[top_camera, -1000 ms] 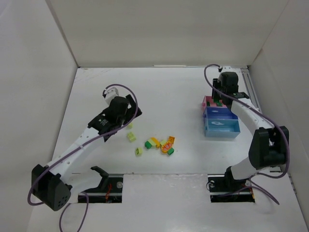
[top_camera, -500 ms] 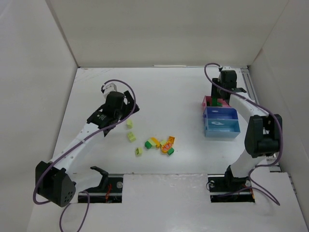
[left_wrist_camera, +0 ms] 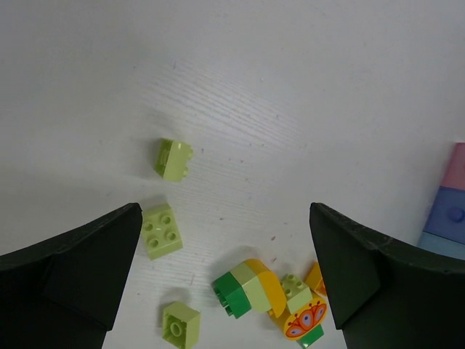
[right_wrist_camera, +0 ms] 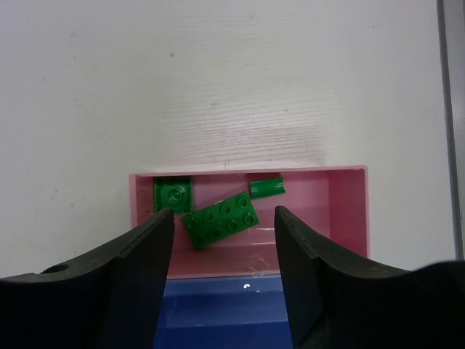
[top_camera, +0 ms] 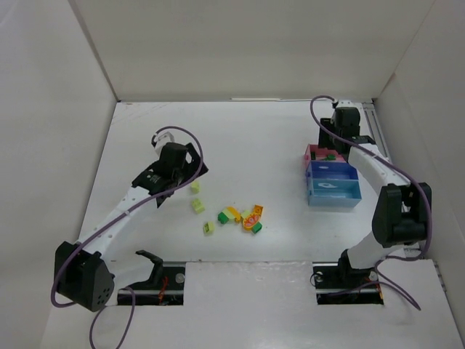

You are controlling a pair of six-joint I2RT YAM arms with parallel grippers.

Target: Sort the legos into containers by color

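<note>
The legos lie loose at the table's middle: pale green bricks point(top_camera: 195, 187) point(left_wrist_camera: 161, 230) and a green, yellow and orange clump point(top_camera: 247, 217) point(left_wrist_camera: 251, 286). My left gripper point(top_camera: 193, 170) point(left_wrist_camera: 224, 211) hovers open above them, holding nothing. The containers stand in a row on the right: pink point(top_camera: 312, 154), dark blue point(top_camera: 330, 171) and light blue point(top_camera: 333, 190). In the pink tray point(right_wrist_camera: 347, 218) lie three dark green pieces, among them a long plate point(right_wrist_camera: 221, 218). Above that tray my right gripper point(top_camera: 329, 147) point(right_wrist_camera: 224, 215) is open and empty.
White walls enclose the table on the left, back and right. A metal rail point(right_wrist_camera: 450, 109) runs along the right edge past the trays. The arm bases point(top_camera: 160, 280) sit at the near edge.
My right gripper has opened above the pink tray, and the dark green plate now lies in it. The left gripper has shifted slightly over the loose bricks.
</note>
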